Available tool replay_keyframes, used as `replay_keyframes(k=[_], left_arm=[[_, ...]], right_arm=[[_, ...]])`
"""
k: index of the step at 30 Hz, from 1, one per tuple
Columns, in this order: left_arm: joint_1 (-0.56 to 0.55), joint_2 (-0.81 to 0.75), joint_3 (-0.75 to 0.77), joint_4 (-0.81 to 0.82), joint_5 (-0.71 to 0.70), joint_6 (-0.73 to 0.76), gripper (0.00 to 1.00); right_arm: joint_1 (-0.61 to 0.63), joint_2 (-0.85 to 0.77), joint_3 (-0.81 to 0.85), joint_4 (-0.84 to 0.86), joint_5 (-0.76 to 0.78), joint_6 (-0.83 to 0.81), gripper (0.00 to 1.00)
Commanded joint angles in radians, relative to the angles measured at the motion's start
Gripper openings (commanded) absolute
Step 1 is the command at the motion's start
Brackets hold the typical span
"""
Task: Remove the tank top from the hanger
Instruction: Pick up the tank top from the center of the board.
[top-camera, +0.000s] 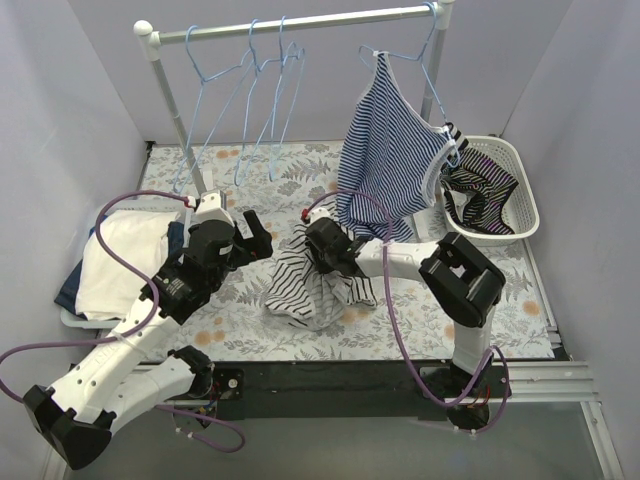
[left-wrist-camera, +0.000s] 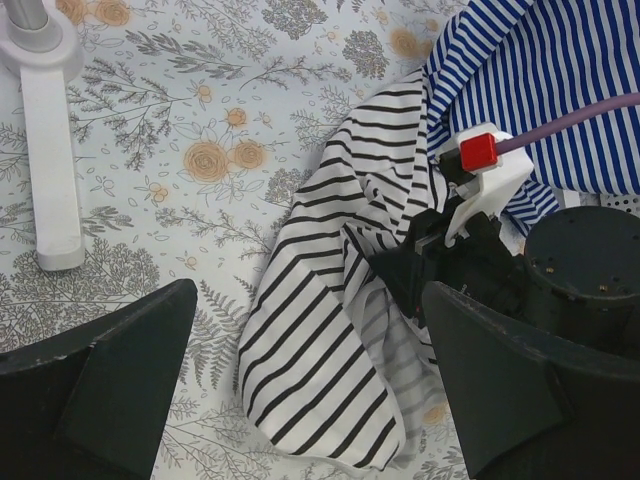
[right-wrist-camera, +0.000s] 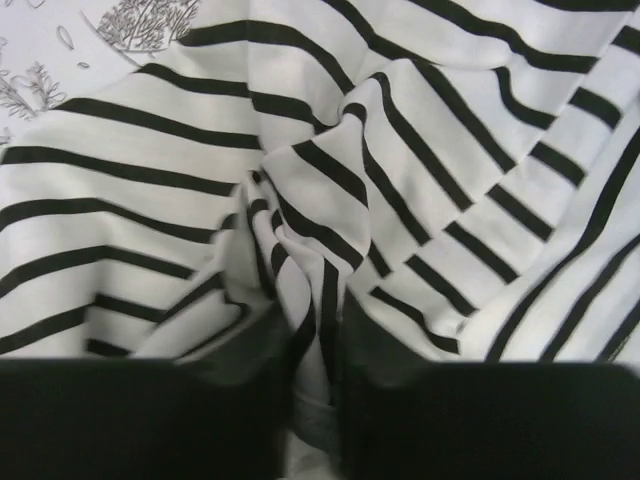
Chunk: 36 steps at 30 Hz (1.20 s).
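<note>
A blue-and-white striped tank top (top-camera: 385, 150) hangs on a light blue hanger (top-camera: 428, 60) at the right end of the rail; its hem also shows in the left wrist view (left-wrist-camera: 540, 90). A black-and-white striped top (top-camera: 305, 285) lies crumpled on the floral table below it. My right gripper (top-camera: 320, 250) is down on this top and shut on a fold of it (right-wrist-camera: 318, 330). My left gripper (top-camera: 258, 235) is open and empty, hovering just left of the crumpled top (left-wrist-camera: 320, 300).
Several empty blue hangers (top-camera: 250, 90) hang at the left of the rail. The white rack foot (left-wrist-camera: 50, 150) lies left of my left gripper. A white laundry basket (top-camera: 530, 195) with striped clothes stands at the right. Folded clothes (top-camera: 120, 260) are stacked at the left.
</note>
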Motion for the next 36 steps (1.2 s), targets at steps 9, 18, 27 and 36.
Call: replay_keyframes(k=[9, 18, 27, 36], left_arm=[[0.002, 0.006, 0.004, 0.022, -0.002, 0.013, 0.98], [0.002, 0.005, 0.003, 0.023, 0.013, 0.010, 0.98], [0.002, 0.023, 0.006, 0.025, 0.064, 0.033, 0.98], [0.002, 0.083, 0.031, 0.046, 0.130, 0.048, 0.98]], right_arm=[[0.120, -0.328, -0.070, -0.053, -0.053, -0.026, 0.03], [0.123, -0.668, -0.056, -0.222, 0.272, 0.007, 0.01], [0.118, -0.958, -0.188, -0.562, 0.677, 0.380, 0.01], [-0.069, -1.066, -0.346, -0.780, 0.722, 0.606, 0.01]])
